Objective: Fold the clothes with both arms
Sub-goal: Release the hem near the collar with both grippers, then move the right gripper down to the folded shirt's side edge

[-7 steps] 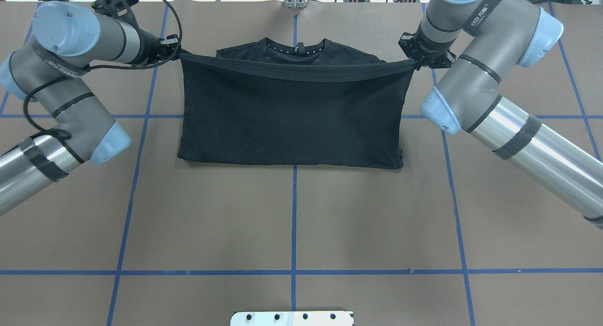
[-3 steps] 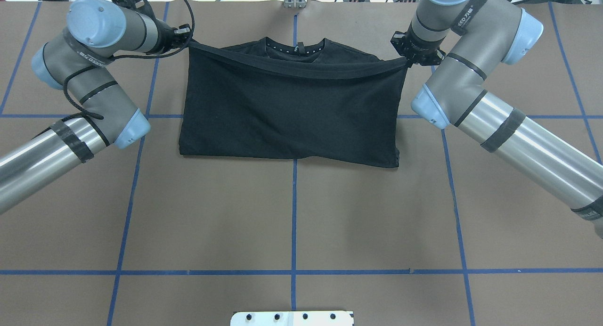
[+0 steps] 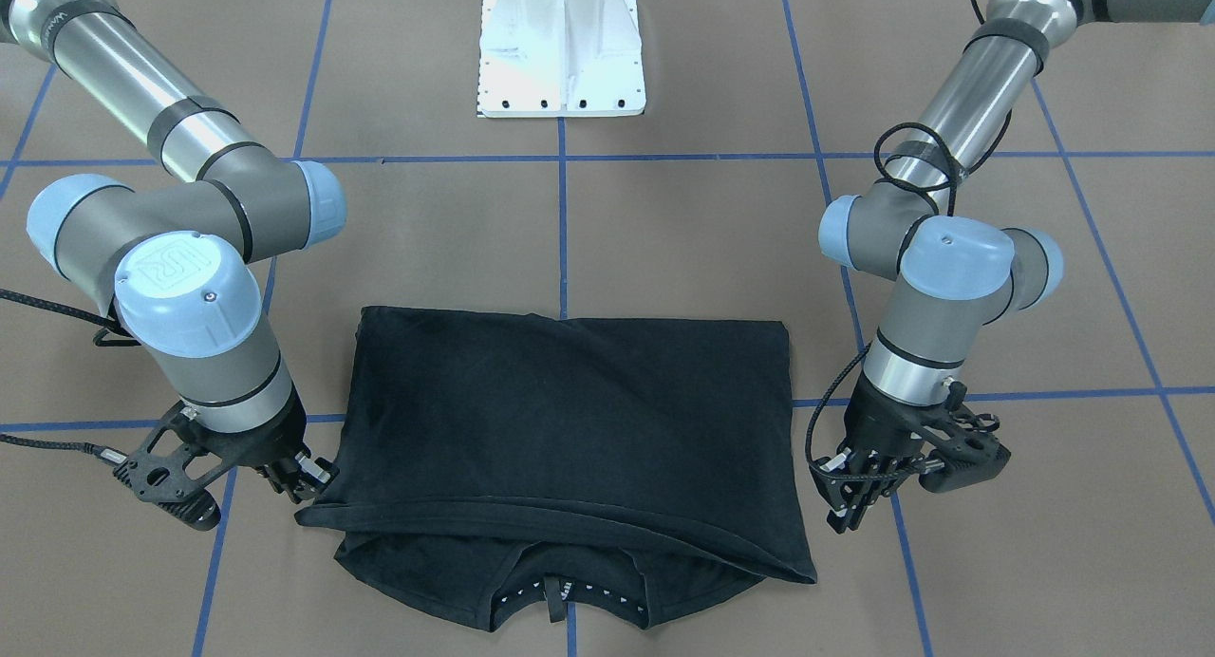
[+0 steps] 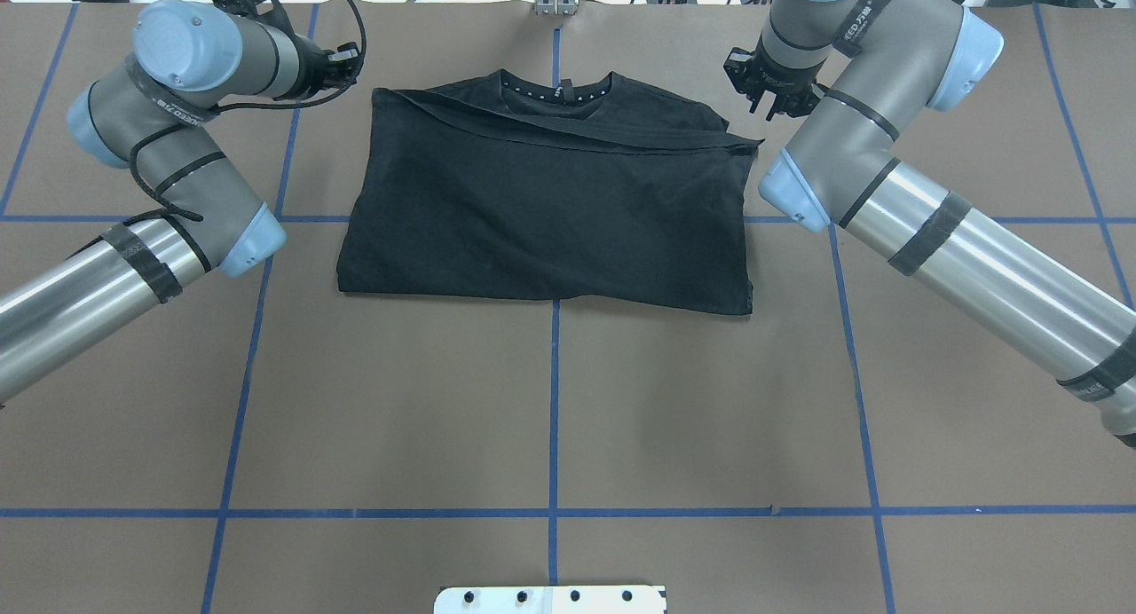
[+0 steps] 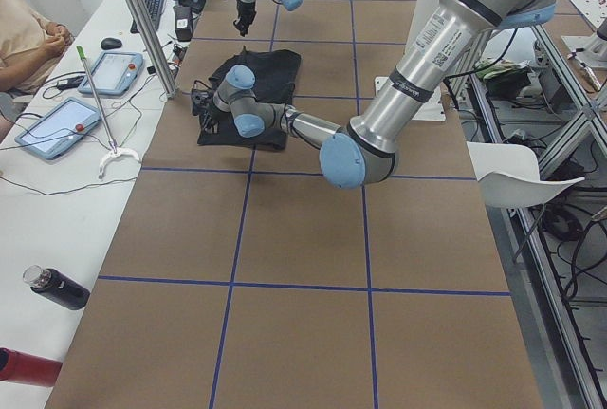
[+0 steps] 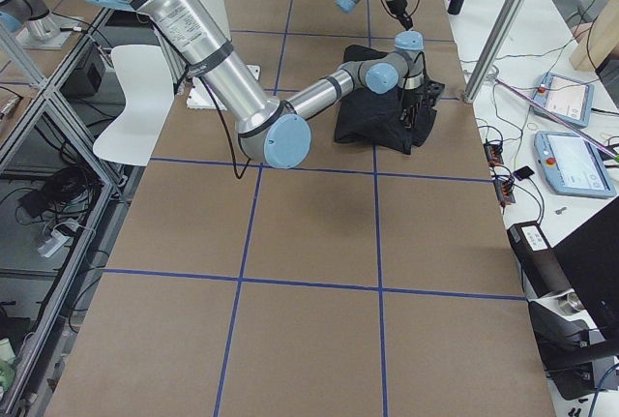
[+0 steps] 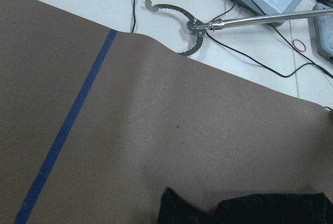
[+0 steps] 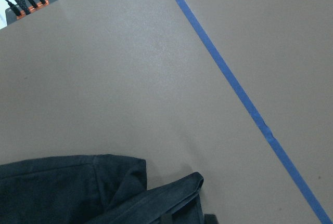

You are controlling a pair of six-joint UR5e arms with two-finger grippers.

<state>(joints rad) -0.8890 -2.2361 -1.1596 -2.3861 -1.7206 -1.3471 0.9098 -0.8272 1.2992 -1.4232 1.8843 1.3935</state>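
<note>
You've got a matt black cloth T-shirt [image 4: 550, 215] on a matt brown paper table cover [image 4: 399, 374]; the right arm [image 4: 994, 277] is smooth, shiny metal.

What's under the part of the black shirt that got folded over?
The rest of the T-shirt lies underneath. Only its collar end peeks out past the folded edge. Everything else under that top layer is covered, so no print shows.
</note>
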